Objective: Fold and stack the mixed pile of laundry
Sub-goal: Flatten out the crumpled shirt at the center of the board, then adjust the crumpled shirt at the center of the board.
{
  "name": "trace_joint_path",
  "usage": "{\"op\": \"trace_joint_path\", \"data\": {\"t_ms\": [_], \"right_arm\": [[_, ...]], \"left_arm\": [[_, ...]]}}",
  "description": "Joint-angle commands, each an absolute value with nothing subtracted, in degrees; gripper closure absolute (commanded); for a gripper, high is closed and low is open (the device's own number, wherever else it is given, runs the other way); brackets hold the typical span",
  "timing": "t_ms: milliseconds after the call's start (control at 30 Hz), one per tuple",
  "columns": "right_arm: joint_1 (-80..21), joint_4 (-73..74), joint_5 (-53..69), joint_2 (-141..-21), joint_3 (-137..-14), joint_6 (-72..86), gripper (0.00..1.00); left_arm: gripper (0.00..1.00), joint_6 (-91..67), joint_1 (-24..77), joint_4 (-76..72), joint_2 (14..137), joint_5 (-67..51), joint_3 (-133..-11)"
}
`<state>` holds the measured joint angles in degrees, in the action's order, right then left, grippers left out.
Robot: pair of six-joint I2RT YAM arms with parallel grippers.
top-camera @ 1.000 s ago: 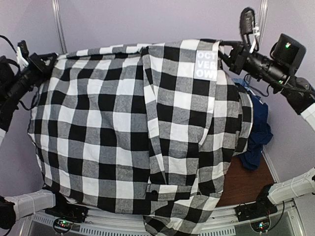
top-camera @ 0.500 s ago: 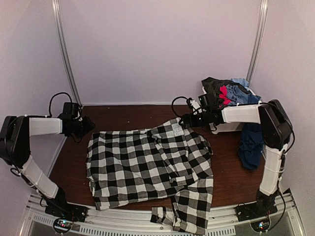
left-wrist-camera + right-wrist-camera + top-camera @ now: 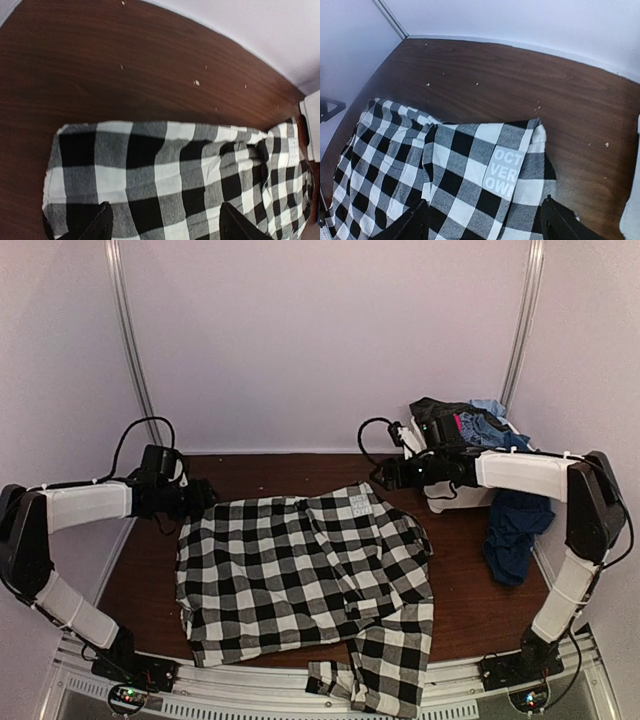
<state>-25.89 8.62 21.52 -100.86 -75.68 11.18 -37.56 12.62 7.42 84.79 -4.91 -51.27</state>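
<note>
Changed: checked shirt (image 3: 300,570), stretched up between my arms a second ago, is now lying spread flat on the bench (image 3: 280,472).
Left end effector (image 3: 200,498): my fingers are standing spread at the shirt's far-left corner, pinching nothing.
Right end effector (image 3: 385,476): my fingers are standing spread by the lettered patch (image 3: 360,503), gripping nothing.
Remaining pile (image 3: 460,425): sitting heaped at far right; navy piece (image 3: 515,530) is draping down beside it.

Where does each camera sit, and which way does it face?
Top external: high behind the bases, looking down on the checked shirt; both arms, left gripper, right gripper show.
Left wrist: on the left arm, facing the shirt's far-left corner; fingertips at bottom.
Right wrist: on the right arm, facing the lettering patch; fingertips at bottom.
Shared by top and right wrist: the patch.
</note>
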Motion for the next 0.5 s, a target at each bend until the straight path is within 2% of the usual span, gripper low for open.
{"op": "trace_joint_path", "data": {"t_ms": [0, 267, 467], "right_arm": [[-28.9, 8.3, 27.9, -98.2, -65.9, 15.4, 0.25], [-31.7, 5.0, 31.2, -94.9, -53.1, 20.6, 0.27], [-32.2, 5.0, 31.6, -93.6, -49.6, 22.8, 0.28]], "left_arm": [[0.26, -35.9, 16.1, 11.7, 83.9, -4.3, -46.3], [0.27, -35.7, 17.0, 14.3, 90.7, -0.8, -46.1], [0.31, -34.3, 15.2, 16.6, 104.8, 1.6, -57.5]]}}
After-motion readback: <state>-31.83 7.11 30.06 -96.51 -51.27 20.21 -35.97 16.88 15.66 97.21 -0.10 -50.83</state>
